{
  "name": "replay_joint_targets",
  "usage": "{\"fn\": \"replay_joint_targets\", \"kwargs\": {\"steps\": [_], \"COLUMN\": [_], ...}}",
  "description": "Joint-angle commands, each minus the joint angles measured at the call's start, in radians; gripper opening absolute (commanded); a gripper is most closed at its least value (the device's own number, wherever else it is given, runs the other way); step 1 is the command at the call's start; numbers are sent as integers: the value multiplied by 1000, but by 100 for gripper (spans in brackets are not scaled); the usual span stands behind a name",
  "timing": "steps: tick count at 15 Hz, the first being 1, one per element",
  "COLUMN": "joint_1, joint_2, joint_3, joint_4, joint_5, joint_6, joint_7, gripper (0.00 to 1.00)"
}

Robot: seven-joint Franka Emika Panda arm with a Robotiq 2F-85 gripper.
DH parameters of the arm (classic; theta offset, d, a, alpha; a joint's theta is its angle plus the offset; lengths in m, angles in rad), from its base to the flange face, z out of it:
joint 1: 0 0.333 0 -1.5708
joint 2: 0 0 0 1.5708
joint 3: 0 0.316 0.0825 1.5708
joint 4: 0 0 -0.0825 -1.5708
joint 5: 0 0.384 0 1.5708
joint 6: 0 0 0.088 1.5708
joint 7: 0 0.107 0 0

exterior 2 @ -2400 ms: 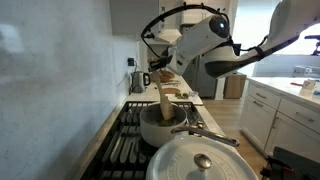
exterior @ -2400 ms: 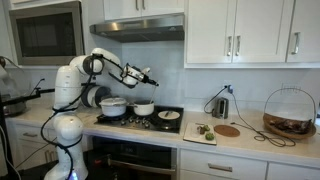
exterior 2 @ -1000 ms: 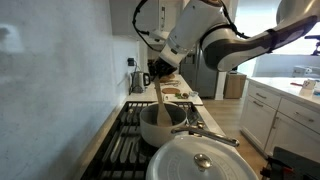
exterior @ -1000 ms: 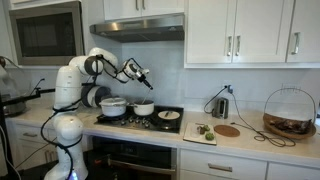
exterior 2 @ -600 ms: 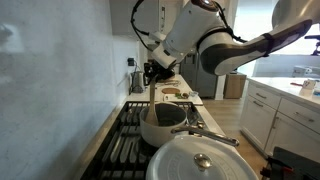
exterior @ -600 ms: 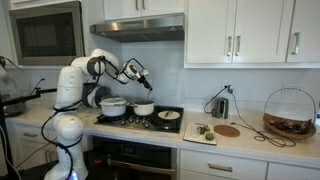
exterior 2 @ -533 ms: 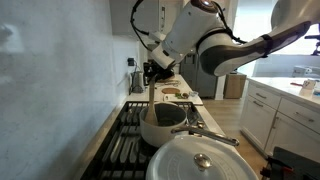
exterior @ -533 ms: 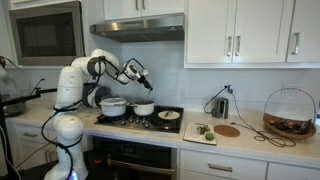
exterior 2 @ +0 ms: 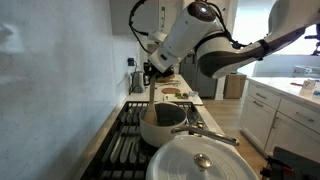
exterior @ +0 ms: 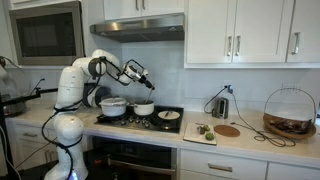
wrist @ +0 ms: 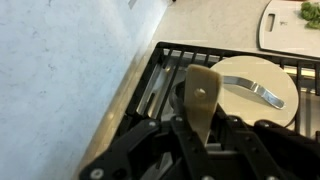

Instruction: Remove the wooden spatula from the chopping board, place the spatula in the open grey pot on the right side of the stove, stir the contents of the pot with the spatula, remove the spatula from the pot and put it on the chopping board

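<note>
Wrist view first: got the pincer (wrist: 203, 133) clamped tight on the handle of the wooden spatula (wrist: 203, 92), its top end in view over the stove grates. No way to judge height from there though. Need an exterior view for that: shows the spatula hanging straight down under the pincer, tip down inside the grey pot (exterior 2: 162, 127). Clearly below the rim.

Probably the stirring step, but only a guess. To take it out well afterwards: lift straight up until well clear of the rim, no sideways drag, and hold the spatula vertical to avoid flicking bits off. Then swing out past the flat lid (exterior: 169, 117) toward the chopping board (wrist: 288, 25), up and off to the right of the pincer in the wrist view. Lay it flat on a bare patch, away from the green bits.

Can best see the whole route from stove to bench (exterior: 250, 138) in the wider exterior view, and the grip itself from the wrist.
</note>
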Motion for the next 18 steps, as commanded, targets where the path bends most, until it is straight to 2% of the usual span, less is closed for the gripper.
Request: {"fn": "replay_joint_targets", "kwargs": {"steps": [1, 5, 12, 15, 18], "joint_1": [21, 40, 61, 61, 54], "joint_2": [15, 26, 41, 45, 39], "joint_3": [14, 23, 28, 25, 23], "joint_4": [57, 95, 144, 154, 139], "joint_5": [17, 7, -25, -49, -91], "joint_6": [-149, -277, -419, -449, -415], "joint_7": [-63, -107, -201, -239, -232], "gripper": [7, 7, 7, 7, 7]}}
